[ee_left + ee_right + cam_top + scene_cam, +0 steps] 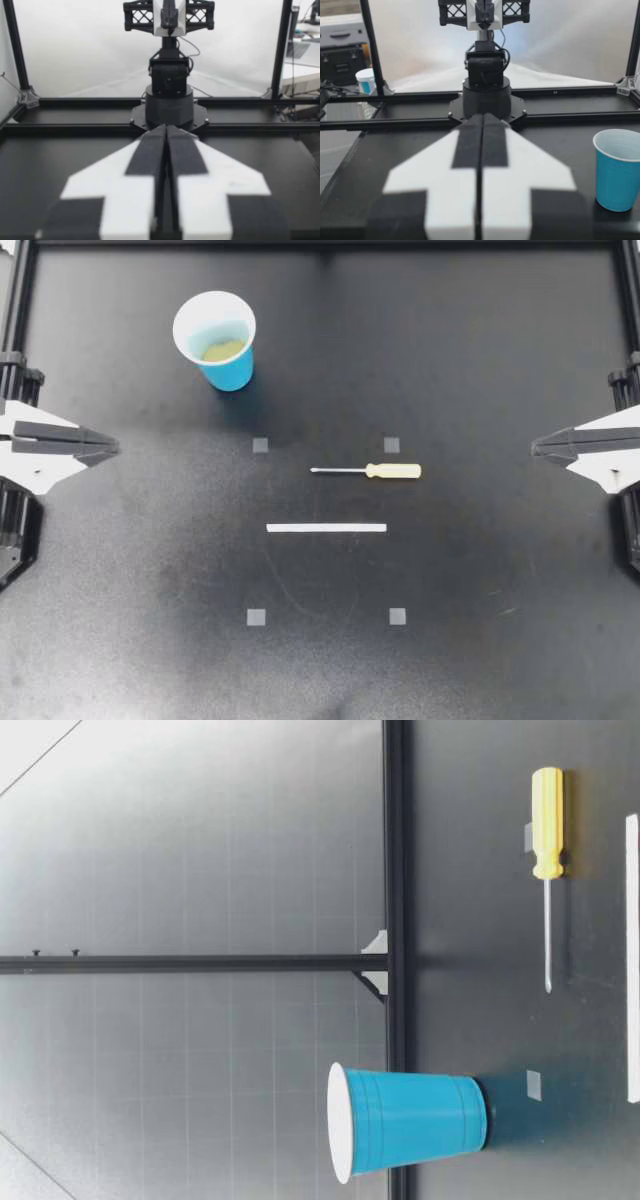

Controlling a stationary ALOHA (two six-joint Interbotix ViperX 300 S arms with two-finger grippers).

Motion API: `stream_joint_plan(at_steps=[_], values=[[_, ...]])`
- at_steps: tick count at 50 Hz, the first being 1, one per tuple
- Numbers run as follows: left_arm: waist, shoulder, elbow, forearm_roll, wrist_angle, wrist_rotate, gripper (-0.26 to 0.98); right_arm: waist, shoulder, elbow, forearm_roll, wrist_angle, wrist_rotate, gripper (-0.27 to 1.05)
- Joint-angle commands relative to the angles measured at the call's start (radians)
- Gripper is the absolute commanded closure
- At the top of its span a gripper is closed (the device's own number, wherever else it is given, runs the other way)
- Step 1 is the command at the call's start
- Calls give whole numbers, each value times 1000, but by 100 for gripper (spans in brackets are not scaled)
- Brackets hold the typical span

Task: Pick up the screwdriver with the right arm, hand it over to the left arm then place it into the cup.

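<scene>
A yellow-handled metal screwdriver [370, 471] lies flat mid-way across the black surface [500, 630]. A blue plastic cup [232, 375] stands near its far edge. My left gripper [112, 447] and right gripper [535, 448], both pressed together and empty, sit at its side edges.

screwdriver [372, 471]: glossy yellow plastic handle, metal shaft | cup [216, 341]: smooth blue plastic | table [480, 360]: matt black

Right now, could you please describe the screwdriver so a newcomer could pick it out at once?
On the black table, find the long white strip near the middle. Beside it, on the side toward the blue cup, lies the screwdriver, the only thing with a yellow handle and a thin metal shaft.
</scene>
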Motion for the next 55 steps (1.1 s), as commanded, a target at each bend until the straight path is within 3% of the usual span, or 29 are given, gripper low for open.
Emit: stream_joint_plan(at_steps=[1,6,14,20,31,39,51,55], values=[[18,-9,-6,-2,-35,5,58,-5,2,-15,-2,-5,0,79],[18,-9,5,-2,-75,6,66,-12,15,-28,2,5,2,81],[18,2,23,-2,-114,8,67,-98,101,-84,2,117,-3,81],[18,14,34,-3,-132,2,67,-169,235,-164,-6,299,-21,81],[18,28,38,-5,-153,0,67,-176,469,-314,-41,515,-87,75],[18,46,38,-5,-153,0,67,-189,612,-383,-48,595,-107,57],[20,58,38,-5,-153,2,67,-192,799,-486,-48,660,-110,14],[20,60,38,-5,-153,3,67,-192,859,-523,-48,684,-110,10]])
